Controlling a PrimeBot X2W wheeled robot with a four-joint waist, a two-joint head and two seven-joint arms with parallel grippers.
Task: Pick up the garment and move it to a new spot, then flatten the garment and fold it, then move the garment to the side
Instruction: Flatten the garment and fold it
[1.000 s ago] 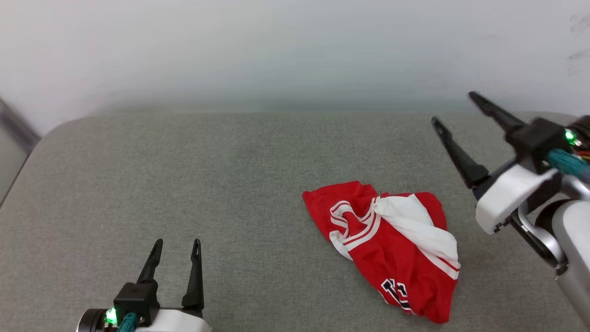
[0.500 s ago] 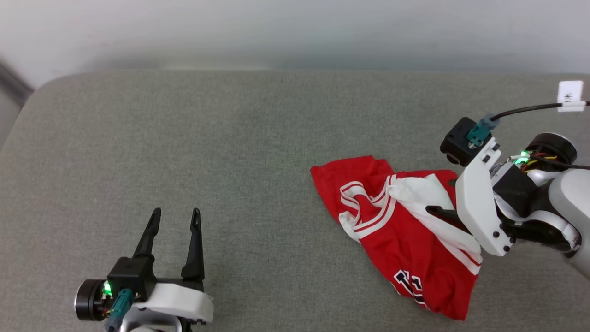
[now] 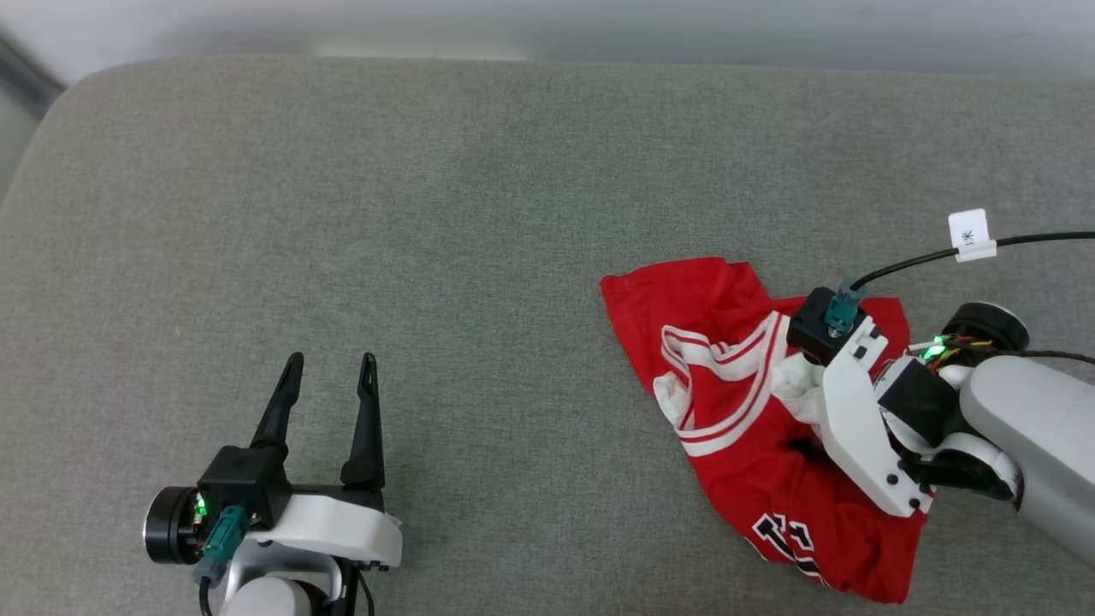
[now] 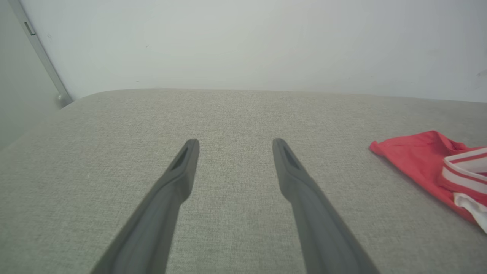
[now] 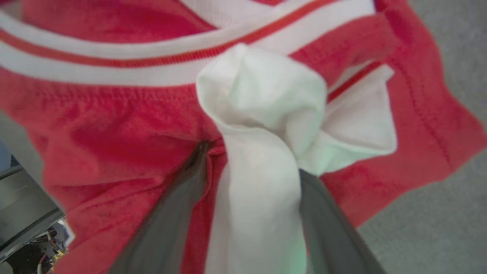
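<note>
**A:** What could go wrong from here?

**B:** Nearest first. The left gripper [image 3: 332, 358] sits over the near left of the grey cushion [image 3: 428, 214], jaws apart and empty. It is well apart from the garment [image 3: 736, 462], so it couldn't catch a slip. The garment lies crumpled at the near right, with its black letter print [image 3: 787, 541] at the near hem.

**A:** And the right side?

**B:** The right gripper [image 5: 253, 163] is pressed down into the cloth. Its jaws are spread and straddle a bunched white fold [image 5: 262, 95], not yet clamped on it. If they close on that fold alone, I'd expect the red body to hang and drag, or the thin fold to slide out. Closing too deep could also pinch the cushion cover. The cable [image 3: 907, 261] with its white tag [image 3: 970, 233] could brush the cloth.

**A:** Counts?

**B:** One garment and two grippers, with four dark fingers in all. One white fold is plainly seen. There is one loop of striped trim [image 3: 727, 402], a few cables and one tag. Beyond the cushion's far edge there is one pale wall [image 4: 243, 38].
</note>
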